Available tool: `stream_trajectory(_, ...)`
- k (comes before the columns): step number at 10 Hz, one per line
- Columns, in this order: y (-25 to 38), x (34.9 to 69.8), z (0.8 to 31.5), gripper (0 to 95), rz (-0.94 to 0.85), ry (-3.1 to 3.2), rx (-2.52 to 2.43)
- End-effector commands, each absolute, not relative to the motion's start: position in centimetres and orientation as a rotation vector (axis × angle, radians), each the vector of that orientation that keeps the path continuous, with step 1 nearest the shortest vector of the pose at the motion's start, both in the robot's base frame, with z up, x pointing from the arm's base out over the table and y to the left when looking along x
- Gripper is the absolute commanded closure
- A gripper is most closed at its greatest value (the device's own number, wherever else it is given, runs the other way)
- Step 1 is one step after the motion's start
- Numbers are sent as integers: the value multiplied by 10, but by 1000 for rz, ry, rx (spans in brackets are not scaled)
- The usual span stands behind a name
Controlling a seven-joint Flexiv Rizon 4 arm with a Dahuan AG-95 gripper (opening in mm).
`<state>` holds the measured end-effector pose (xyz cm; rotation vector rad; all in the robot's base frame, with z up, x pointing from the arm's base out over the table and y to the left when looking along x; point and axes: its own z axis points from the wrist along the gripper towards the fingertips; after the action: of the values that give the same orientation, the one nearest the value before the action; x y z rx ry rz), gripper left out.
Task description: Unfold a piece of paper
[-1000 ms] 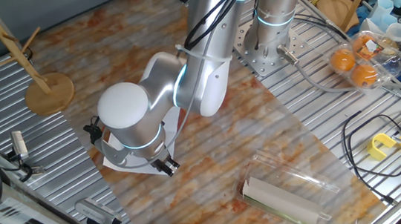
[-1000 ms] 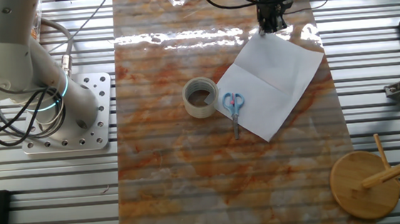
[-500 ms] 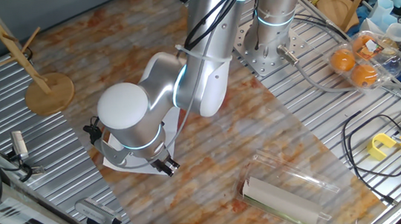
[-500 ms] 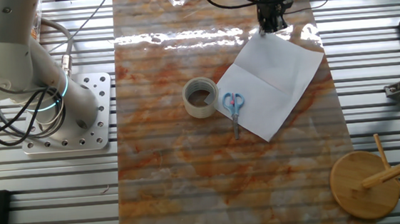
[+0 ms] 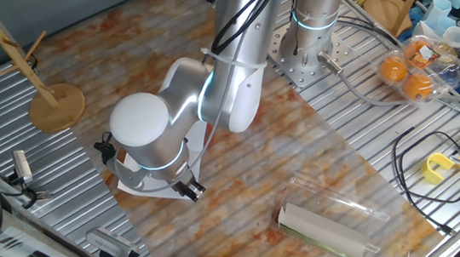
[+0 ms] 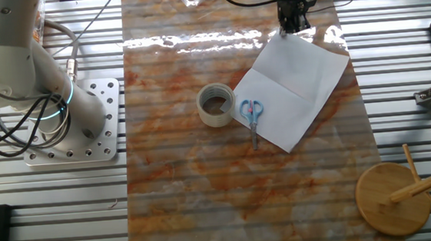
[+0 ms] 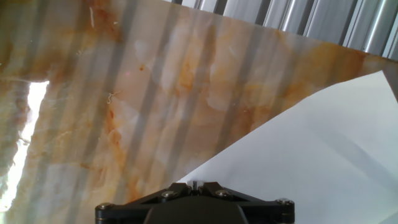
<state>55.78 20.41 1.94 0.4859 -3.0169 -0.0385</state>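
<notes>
The piece of paper [image 6: 294, 91] is a plain white sheet lying open and flat on the marbled mat, with one crease across its middle. It also shows in the hand view [image 7: 311, 155], and only a small part [image 5: 133, 186] shows under the arm in one fixed view. My gripper [image 6: 294, 28] is at the sheet's far corner, well inside the mat's edges. In the hand view the gripper [image 7: 194, 185] has its jaws closed together where the paper's corner runs in between them. It also shows in both fixed views [image 5: 192, 191].
A grey tape roll [image 6: 217, 105] and blue-handled scissors [image 6: 252, 114] sit at the sheet's left edge. A beige rolled sheet in clear plastic [image 5: 326, 225] lies on the mat. A wooden stand [image 6: 395, 197] stands across the mat's edge. Oranges [image 5: 404, 72] and cables lie beside the arm's base.
The arm and gripper have shifted very slightly; the paper, tape roll and scissors have not moved.
</notes>
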Motion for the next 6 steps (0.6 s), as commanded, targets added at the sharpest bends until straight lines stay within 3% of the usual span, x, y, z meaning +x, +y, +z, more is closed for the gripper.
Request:
stream_trajectory(1,204,558,20,950,-37,-3018,483)
stream_trajectory(6,205,559,20,950,-24,-3013,481)
